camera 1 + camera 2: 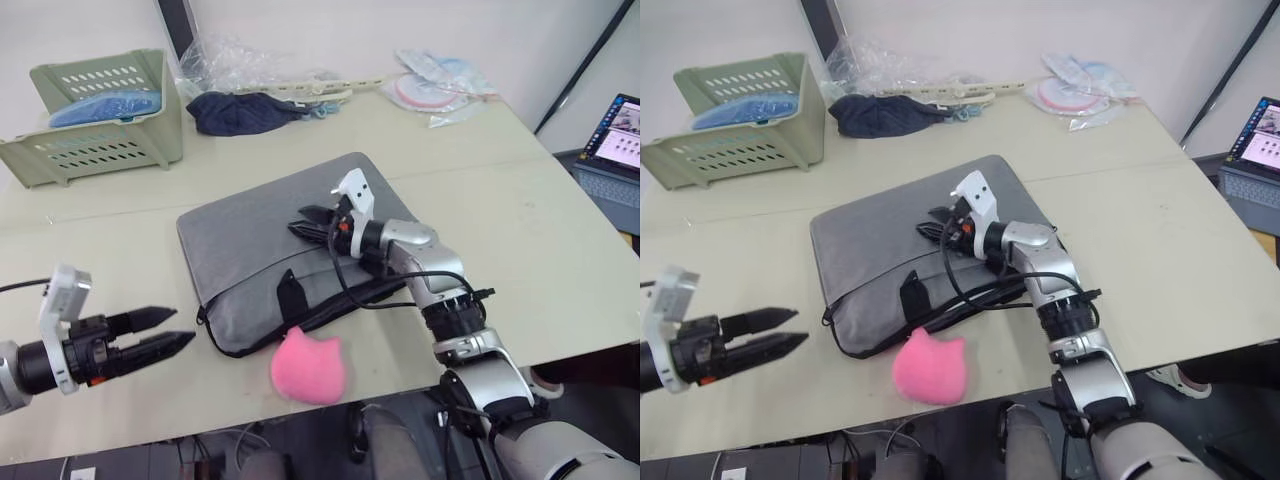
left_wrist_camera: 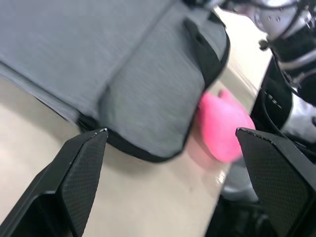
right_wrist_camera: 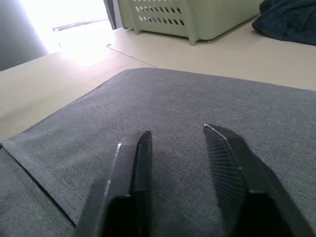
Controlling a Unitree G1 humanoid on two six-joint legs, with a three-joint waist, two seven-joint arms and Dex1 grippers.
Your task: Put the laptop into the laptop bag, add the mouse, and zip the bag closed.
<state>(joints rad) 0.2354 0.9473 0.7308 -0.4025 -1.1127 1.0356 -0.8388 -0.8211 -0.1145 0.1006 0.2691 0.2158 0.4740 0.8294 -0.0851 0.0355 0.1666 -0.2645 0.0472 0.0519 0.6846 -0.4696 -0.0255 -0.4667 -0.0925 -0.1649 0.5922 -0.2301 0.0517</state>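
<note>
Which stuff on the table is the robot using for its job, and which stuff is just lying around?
For the job:
laptop bag
left gripper
right gripper

Just lying about:
pink fluffy thing beside the bag
green basket
dark blue cloth
clear plastic bags
open laptop at the far right

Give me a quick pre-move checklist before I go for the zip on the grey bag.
1. Flat grey fabric laptop bag lying flat on the beige table: ok.
2. Thin silver laptop and small white mouse inside the bag: cannot tell; neither is visible.
3. Zip state along the bag's black near edge: cannot tell; only a small slider is visible at the near left corner.
4. Right gripper free: ok, open, empty, over the bag's top panel, away from the zip edge.
5. Left gripper free: ok, open, empty, over the table just off the bag's near left corner.
6. Pink fluffy thing clear of the zip: not ok, it lies against the bag's near edge.
</note>
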